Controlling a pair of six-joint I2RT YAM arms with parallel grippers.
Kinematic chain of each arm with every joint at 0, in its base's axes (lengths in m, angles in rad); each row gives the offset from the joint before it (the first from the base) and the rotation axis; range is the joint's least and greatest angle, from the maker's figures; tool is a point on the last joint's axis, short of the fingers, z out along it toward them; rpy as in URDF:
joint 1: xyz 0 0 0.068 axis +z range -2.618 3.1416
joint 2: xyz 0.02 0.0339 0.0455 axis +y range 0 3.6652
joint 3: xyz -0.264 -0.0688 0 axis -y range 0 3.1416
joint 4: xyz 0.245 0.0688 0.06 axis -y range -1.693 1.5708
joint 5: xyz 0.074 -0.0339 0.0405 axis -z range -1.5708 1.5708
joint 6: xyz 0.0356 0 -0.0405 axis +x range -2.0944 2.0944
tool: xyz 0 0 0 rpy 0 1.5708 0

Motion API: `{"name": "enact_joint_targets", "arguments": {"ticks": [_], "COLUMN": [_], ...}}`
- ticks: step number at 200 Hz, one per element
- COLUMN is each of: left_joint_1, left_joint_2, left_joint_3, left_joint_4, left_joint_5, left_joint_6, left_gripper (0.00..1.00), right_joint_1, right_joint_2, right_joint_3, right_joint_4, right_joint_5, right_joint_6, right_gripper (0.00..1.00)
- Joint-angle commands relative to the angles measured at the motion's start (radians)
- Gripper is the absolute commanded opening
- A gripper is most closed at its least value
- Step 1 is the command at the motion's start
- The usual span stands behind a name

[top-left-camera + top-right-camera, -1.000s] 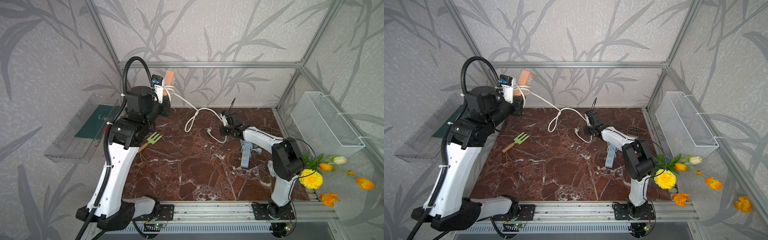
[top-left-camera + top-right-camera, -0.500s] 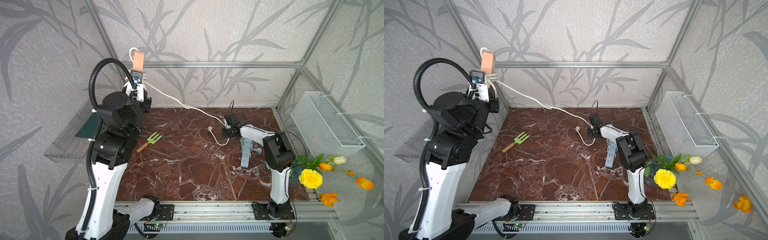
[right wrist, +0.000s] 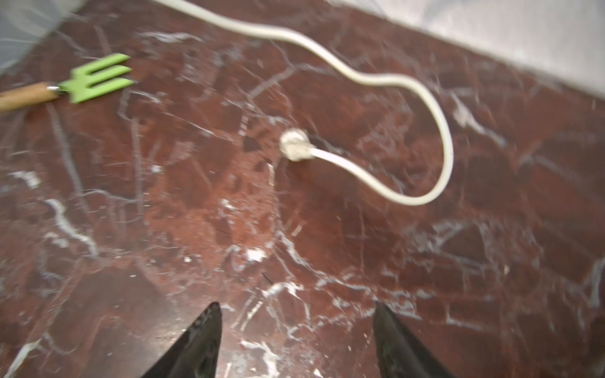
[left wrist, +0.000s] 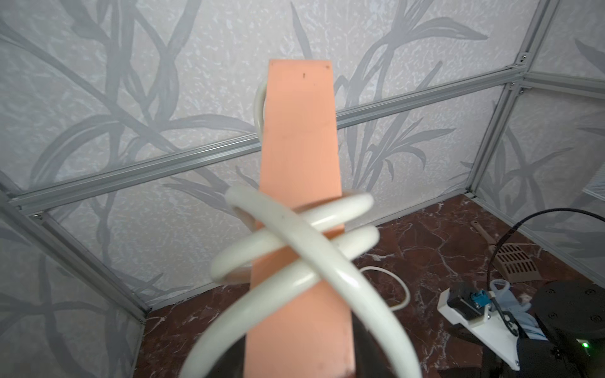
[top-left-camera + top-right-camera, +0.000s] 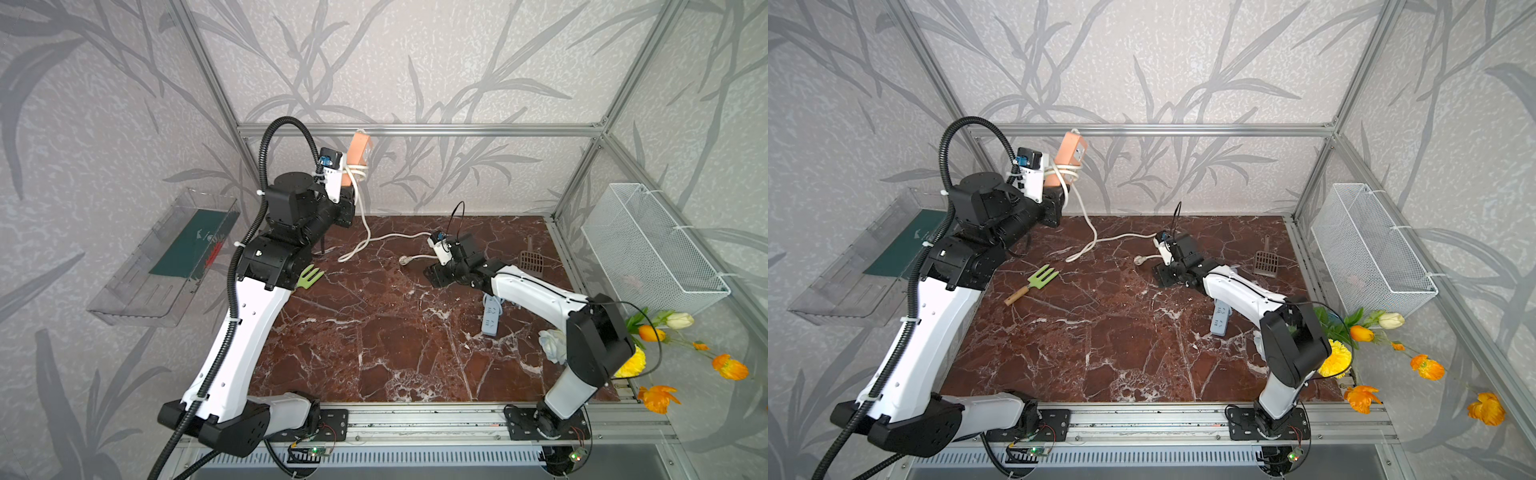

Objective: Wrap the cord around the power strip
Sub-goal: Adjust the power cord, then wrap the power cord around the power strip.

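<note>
End effector, left [image 5: 348, 198]: clenched on the lower end of the power strip [image 4: 299, 183]; I hold it aloft near the back-left corner, roughly upright.
End effector, right [image 3: 296, 324]: released, fingers spread wide with nothing between them, low over the bench [image 5: 374, 332].
Power strip: orange, well clear of the bench, with a few loose turns of cord [image 4: 294, 242] crossing over each other around its middle.
Cord tail: it hangs from the turns, makes a slack loop on the bench and curls round to the plug [image 3: 295, 149].
Plug: lying free on the bench just ahead of the right fingers, not touching them.
Nearby: a garden fork [image 3: 98, 77] sits near the slack loop; a grey-blue strip [image 5: 491, 316] lies under my right arm.
Risk, unwinding: with no tension on the tail, I judge the loose turns could slide down the smooth strip or spring open.
Risk, snag: if I swing the strip again, the slack could drag across the fork or catch my right arm.
Risk, regrasp: the plug is small and may skid when I close on it.
Change: half a second ago the strip was higher, above the frame rail, with the cord stretched to a clamped right end effector; now the strip is lower, the cord slack and the plug dropped.
</note>
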Motion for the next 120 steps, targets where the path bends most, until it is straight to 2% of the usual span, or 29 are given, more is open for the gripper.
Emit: {"name": "enact_joint_targets", "arguments": {"ticks": [1,18,38,52,80,95,107,120], "left_joint_1": [-0.028,-0.046,-0.063,-0.072,-0.084,-0.085,-0.084,-0.083], "left_joint_2": [-0.021,-0.018,-0.023,-0.027,-0.030,-0.028,-0.029,-0.034], "left_joint_3": [0.025,0.033,0.044,0.049,0.047,0.053,0.070,0.088], "left_joint_4": [0.104,0.112,0.117,0.118,0.128,0.135,0.125,0.101], "left_joint_5": [0.107,0.141,0.169,0.182,0.222,0.235,0.216,0.169], "left_joint_6": [-0.099,-0.157,-0.202,-0.220,-0.253,-0.271,-0.262,-0.234], "left_gripper": [0.00,0.00,0.00,0.00,0.00,0.00,0.00,0.00], "right_joint_1": [0.065,0.112,0.120,0.116,0.102,0.095,0.092,0.090], "right_joint_2": [-0.034,-0.002,0.082,0.130,0.242,0.328,0.381,0.401], "right_joint_3": [-0.016,-0.026,0.014,0.054,0.155,0.218,0.239,0.185], "right_joint_4": [0.294,0.534,0.710,0.769,0.798,0.795,0.790,0.835], "right_joint_5": [-0.073,-0.098,-0.066,-0.033,-0.047,-0.032,-0.011,0.007], "right_joint_6": [-0.113,-0.139,-0.076,-0.032,0.092,0.142,0.167,0.198], "right_gripper": [0.74,0.77,0.77,0.76,0.74,0.68,0.56,0.44]}}
